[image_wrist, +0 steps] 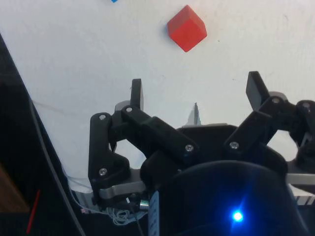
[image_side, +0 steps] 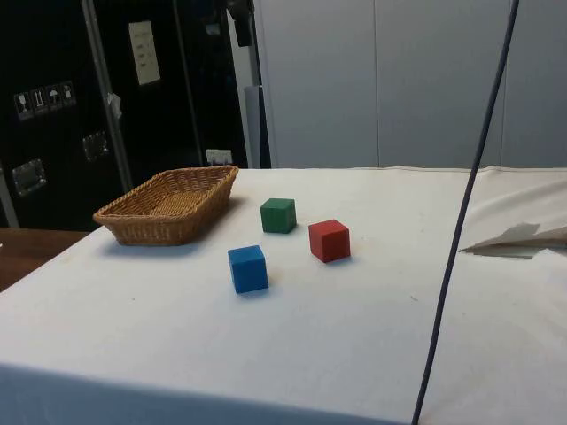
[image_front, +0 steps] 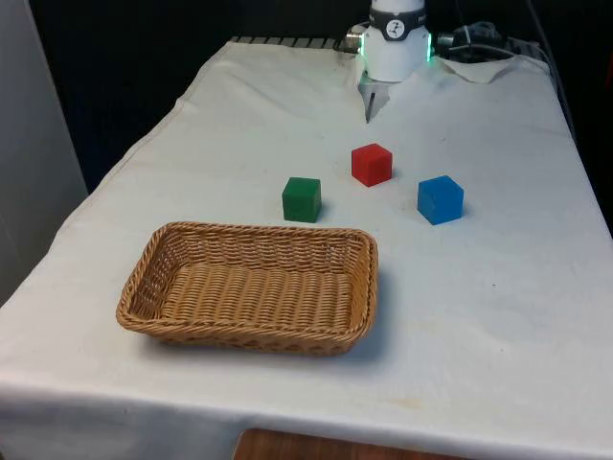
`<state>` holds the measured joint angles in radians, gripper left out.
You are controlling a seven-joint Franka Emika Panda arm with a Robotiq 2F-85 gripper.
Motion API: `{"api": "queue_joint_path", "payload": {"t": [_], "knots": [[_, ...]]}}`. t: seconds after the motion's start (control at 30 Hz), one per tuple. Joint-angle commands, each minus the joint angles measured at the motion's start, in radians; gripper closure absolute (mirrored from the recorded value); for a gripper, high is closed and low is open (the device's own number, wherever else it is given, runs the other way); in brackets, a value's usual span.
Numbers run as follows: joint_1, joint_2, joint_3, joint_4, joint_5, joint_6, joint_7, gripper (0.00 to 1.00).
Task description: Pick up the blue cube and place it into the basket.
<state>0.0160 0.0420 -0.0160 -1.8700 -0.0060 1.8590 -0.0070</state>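
In the front view the pincer [image_front: 369, 103] hangs out of sight above the frame, above the far part of the white-clothed worktop [image_front: 498, 316], with nothing between its fingers. The wrist view shows the pincer [image_wrist: 194, 96] spread wide, its two fingers [image_wrist: 136, 93] well apart over bare cloth. The blue cube [image_front: 441, 199] sits right of centre in the front view, well apart from the pincer, resting flat on the cloth. A little left of the blue cube lies the red cube [image_front: 372, 164], which is the block nearest the pincer; in the wrist view the red cube [image_wrist: 186, 28] appears near the top centre of the frame, beyond the fingertips, and a sliver of the blue cube [image_wrist: 113, 1] shows at the top edge, left of centre. The green cube [image_front: 302, 199] stands left of the red one in the front view, near the frame's centre. The wicker basket [image_front: 163, 259] takes up the lower left of the front view, holding nothing, just below the green cube. In the side view the blue cube [image_side: 248, 268] is near the centre, in front of the red cube [image_side: 329, 240] and green cube [image_side: 278, 215], with the basket [image_side: 133, 226] at middle left.
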Motion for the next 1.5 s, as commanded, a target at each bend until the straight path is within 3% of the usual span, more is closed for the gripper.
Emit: {"api": "queue_joint_path", "payload": {"t": [0.0, 0.43, 0.47, 0.7, 0.8, 1.1, 1.13, 1.2, 1.4, 1.47], "knots": [[0.001, 0.0, 0.001, 0.0, 0.0, 0.0, 0.001, 0.0], [0.011, -0.015, 0.045, -0.002, -0.044, -0.003, 0.067, 0.0], [0.007, -0.01, 0.046, 0.0, -0.037, 0.0, 0.058, 0.0], [0.016, -0.017, 0.078, -0.002, -0.075, -0.005, 0.112, 0.0], [0.012, -0.013, 0.083, 0.0, -0.071, -0.002, 0.108, 0.0], [0.023, -0.017, 0.131, -0.004, -0.116, 0.004, 0.179, 0.0], [0.018, -0.013, 0.13, 0.0, -0.107, -0.001, 0.167, 0.0], [0.024, -0.016, 0.142, -0.004, -0.122, 0.007, 0.188, 0.0], [0.022, -0.013, 0.169, -0.001, -0.124, 0.01, 0.19, 0.0], [0.027, -0.011, 0.179, -0.003, -0.134, 0.024, 0.201, 0.0]]}}
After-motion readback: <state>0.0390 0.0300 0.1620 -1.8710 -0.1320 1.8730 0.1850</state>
